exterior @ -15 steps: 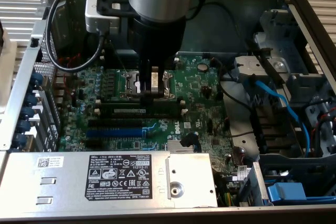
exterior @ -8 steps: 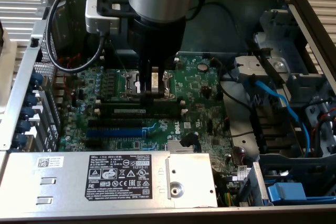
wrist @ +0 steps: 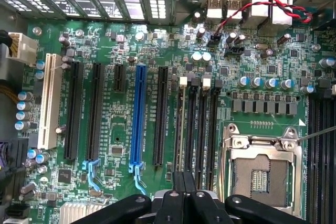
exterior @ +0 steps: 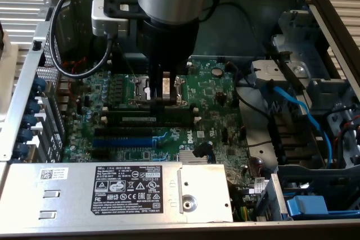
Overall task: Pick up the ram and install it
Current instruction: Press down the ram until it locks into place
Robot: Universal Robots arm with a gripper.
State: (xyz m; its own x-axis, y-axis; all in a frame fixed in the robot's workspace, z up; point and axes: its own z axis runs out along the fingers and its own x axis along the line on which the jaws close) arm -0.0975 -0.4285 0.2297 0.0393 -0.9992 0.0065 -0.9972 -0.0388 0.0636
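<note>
Ram (exterior: 151,118), a long thin green stick, lay seated along the memory slots (wrist: 198,129) near the centre of the green motherboard (exterior: 216,91) in the exterior view, at about six o'clock from the gripper (exterior: 159,95). Directly above it, the gripper's fingers (wrist: 185,184) were closed together, pressing down on the stick's top edge. A blue expansion slot (wrist: 138,121) ran parallel nearby. The empty processor socket (wrist: 261,174) sat just beside the slots. A blue cable (exterior: 306,113) curved at three o'clock.
</note>
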